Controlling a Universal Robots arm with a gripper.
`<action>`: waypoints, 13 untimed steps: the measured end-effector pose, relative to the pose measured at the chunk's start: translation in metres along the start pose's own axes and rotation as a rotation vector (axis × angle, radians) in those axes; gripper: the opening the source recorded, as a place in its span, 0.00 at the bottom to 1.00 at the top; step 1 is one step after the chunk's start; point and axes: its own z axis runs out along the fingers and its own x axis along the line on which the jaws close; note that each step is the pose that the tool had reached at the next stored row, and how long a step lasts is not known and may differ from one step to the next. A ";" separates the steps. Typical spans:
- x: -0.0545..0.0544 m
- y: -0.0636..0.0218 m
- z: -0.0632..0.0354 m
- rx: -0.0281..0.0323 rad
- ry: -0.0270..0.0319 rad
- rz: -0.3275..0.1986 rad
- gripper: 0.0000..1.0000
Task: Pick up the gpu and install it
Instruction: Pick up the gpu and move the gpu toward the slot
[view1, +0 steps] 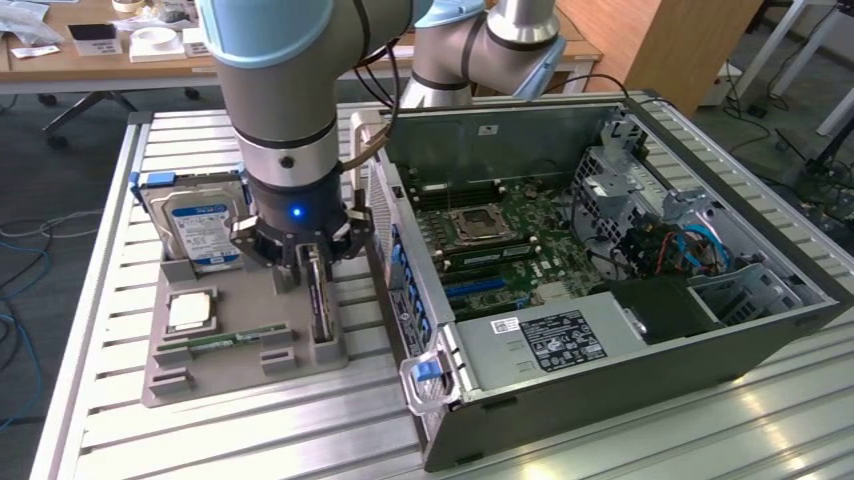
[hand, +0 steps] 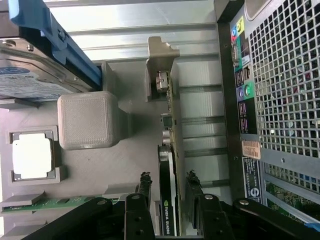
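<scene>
wrist view: gripper (hand: 168, 179) spread, straddling the gpu (hand: 170, 150) with slim gaps each side; standing on edge in grey holder (hand: 127, 167), just beside the open computer case (hand: 280, 75).

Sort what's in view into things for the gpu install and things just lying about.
For the job: gpu, standing on edge in the grey holder; hand, open astride it; open computer case.
Lying about: hard drive; processor chip; RAM stick.
</scene>
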 end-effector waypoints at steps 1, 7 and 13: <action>0.000 0.0000 0.0005 -0.0001 -0.0001 0.000 0.42; 0.001 -0.0001 0.0088 -0.0004 0.0006 -0.007 0.42; 0.001 0.0005 0.0160 -0.0004 0.0012 -0.012 0.42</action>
